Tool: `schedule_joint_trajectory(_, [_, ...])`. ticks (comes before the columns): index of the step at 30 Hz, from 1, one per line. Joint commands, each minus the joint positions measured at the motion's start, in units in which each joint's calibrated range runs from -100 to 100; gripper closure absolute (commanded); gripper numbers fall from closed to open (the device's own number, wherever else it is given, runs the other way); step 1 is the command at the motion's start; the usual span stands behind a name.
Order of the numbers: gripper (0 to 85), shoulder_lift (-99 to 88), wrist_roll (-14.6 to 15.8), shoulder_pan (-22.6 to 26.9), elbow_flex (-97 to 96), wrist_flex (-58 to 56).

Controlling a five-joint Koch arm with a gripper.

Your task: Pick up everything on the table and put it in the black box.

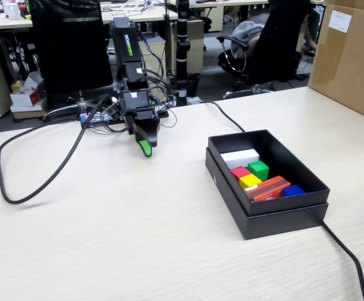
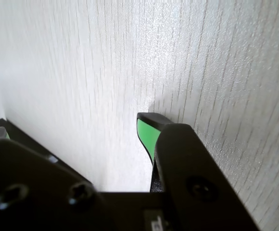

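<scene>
An office table (image 1: pixel 107 238) of pale wood grain lies bare around the gripper (image 1: pixel 145 147), whose jaws look pressed together, empty. At its four o'clock, the black box (image 1: pixel 267 216) holds the red cube (image 1: pixel 239 171), green cube (image 1: pixel 258 169) and yellow cube (image 1: pixel 250 180). They look light and rigid, best pinched across flat sides.

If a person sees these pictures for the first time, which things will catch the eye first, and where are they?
The black box at the right of the fixed view draws the eye first, because bright things lie inside it: a red cube, a green cube, a yellow cube, a white block and an orange-red packet. Next comes the gripper with its green tip, low over the pale table at upper centre-left, holding nothing.
</scene>
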Motion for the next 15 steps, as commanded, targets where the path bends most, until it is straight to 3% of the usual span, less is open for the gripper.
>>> schedule_joint_trajectory(1, [33.3, -1.8, -0.1, -0.3, -1.4, 7.2])
schedule_joint_trajectory(4, [33.3, -1.4, -0.6, -0.2, -6.4, 14.5])
schedule_joint_trajectory(15, [33.3, -1.4, 0.2, 0.9, -14.0, 22.6])
